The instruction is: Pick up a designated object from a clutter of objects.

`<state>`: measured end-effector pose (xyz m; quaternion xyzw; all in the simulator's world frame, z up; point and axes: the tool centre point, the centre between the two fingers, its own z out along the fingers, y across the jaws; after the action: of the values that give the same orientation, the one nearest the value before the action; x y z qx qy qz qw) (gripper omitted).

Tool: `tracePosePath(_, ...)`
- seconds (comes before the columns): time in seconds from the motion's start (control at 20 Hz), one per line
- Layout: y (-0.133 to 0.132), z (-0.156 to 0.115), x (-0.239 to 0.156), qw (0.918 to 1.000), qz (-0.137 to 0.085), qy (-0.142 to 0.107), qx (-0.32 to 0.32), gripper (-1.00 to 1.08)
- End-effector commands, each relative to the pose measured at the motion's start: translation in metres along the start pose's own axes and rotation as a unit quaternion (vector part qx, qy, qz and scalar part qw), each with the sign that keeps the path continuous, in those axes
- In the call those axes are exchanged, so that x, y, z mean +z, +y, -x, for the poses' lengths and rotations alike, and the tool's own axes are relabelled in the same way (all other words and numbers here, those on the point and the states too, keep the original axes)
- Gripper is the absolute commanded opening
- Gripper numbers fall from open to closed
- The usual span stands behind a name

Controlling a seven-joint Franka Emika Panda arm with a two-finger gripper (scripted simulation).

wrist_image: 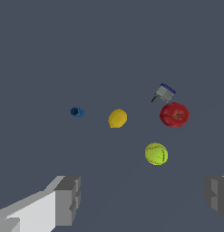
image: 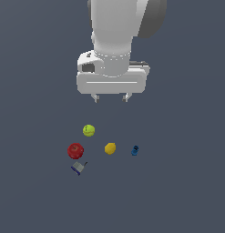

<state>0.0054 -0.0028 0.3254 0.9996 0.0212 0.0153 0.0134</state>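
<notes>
The fingers (image: 111,97) were held spread and empty, well above the tabletop (image: 186,191). The blue bolt (image: 135,150) was located beside the lemon (image: 110,148), opposite the apple (image: 75,150); its axis could not be determined.

Dark-blue piece (image: 135,150), red apple (image: 75,149)

Plain dark slate-grey ground (image: 36,195), filling both views edge to edge.

Flat, matte and uniform in tone, with no seam, wall, horizon or furniture to be made out. Evenly and softly lit, without strong highlights and with barely any cast shadow. Faintly mottled in the exterior view, smoother in the wrist view (wrist_image: 50,45). Rendered look throughout.
</notes>
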Motion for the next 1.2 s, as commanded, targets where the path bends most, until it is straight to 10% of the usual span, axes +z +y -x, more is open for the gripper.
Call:
tracePosePath(0.0, 0.000, 0.000, 0.000, 1.0000, 0.000, 0.000, 0.000, 1.00)
tracePosePath(1.15, -0.008, -0.018, 0.019, 0.9998, -0.008, 0.000, -0.016, 1.00)
